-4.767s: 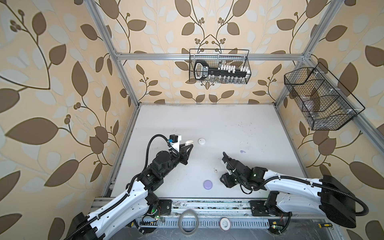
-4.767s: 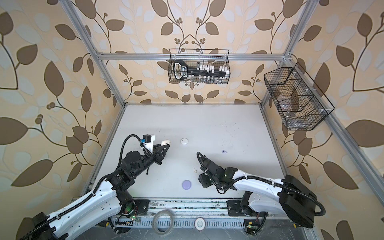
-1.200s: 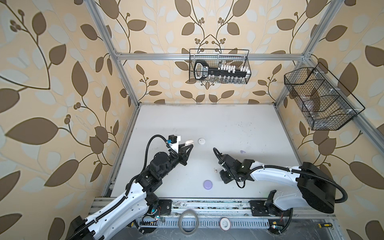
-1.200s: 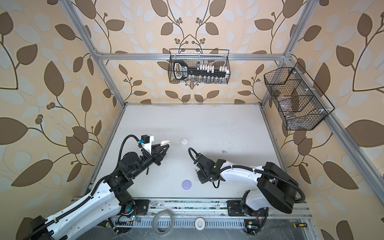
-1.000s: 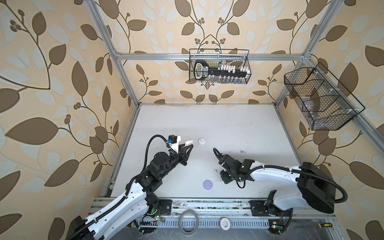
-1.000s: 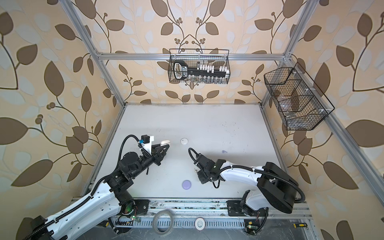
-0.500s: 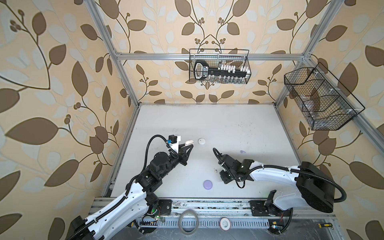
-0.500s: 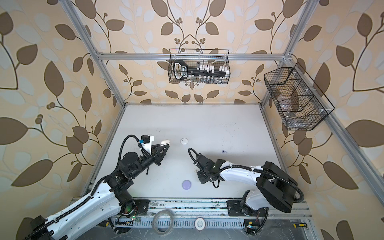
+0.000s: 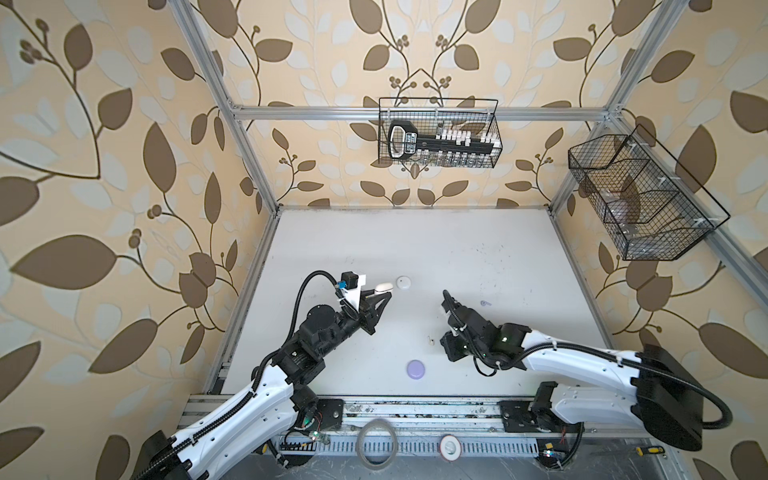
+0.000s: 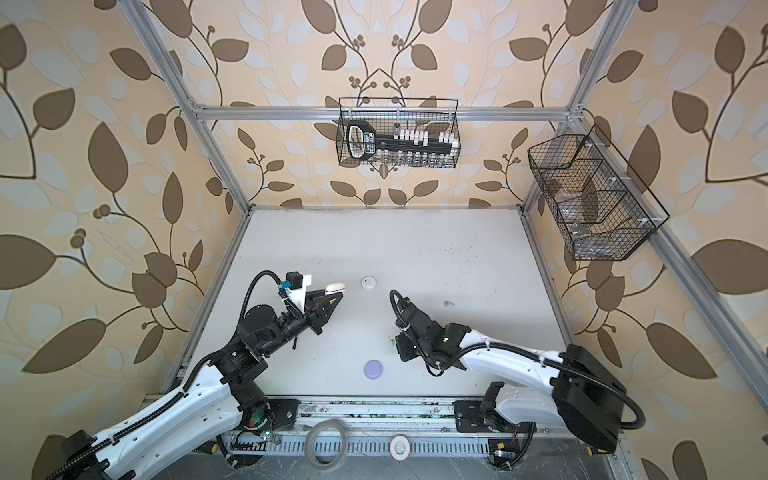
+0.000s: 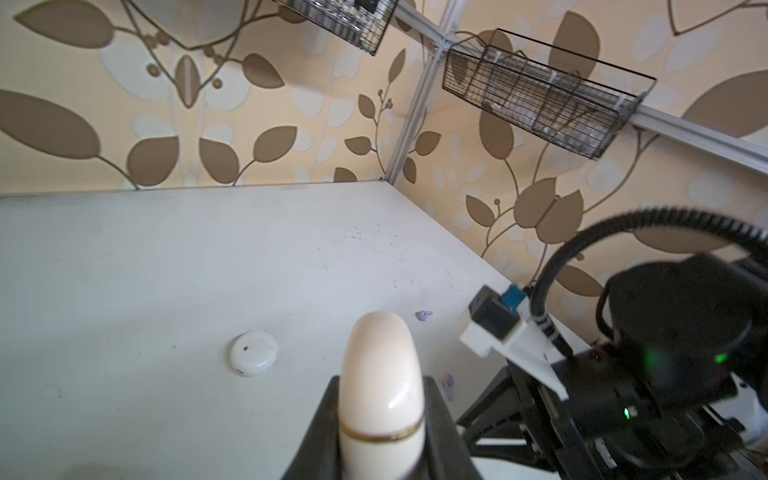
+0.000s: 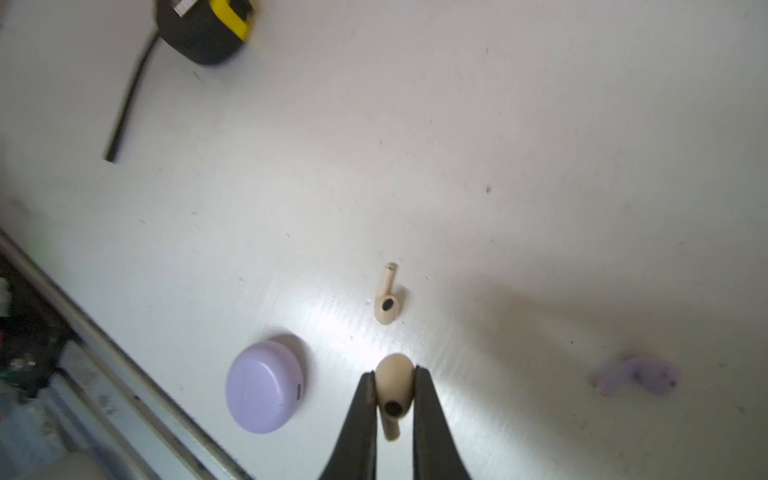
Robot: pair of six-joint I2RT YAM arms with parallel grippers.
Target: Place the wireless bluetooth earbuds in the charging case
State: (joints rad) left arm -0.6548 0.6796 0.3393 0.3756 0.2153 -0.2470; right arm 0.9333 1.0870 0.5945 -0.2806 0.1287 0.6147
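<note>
Item 1 — right gripper (image 12: 395, 376): black fingers (image 12: 361, 419) pinched close on a cream earbud (image 12: 394, 395), one against each side of its bulb. It sits low over the white table (image 9: 415, 249), near the front edge. I cannot tell whether the earbud is clear of the surface.
Item 2 — second cream earbud (image 12: 387, 297): lying loose on the table, just beyond the held one and apart from it.
Item 3 — lavender case (image 12: 266, 384): lid shut, on the table beside the right gripper.
Item 4 — lavender earbud (image 9: 484, 303): loose, farther back on the right.
Item 5 — left gripper (image 11: 380, 392): raised off the table, jaws clamped on a cream case (image 11: 378, 353), lid shut, rounded end poking forward.
Item 6 — white round case (image 9: 403, 283): shut, on the table just past the left gripper's tip.
</note>
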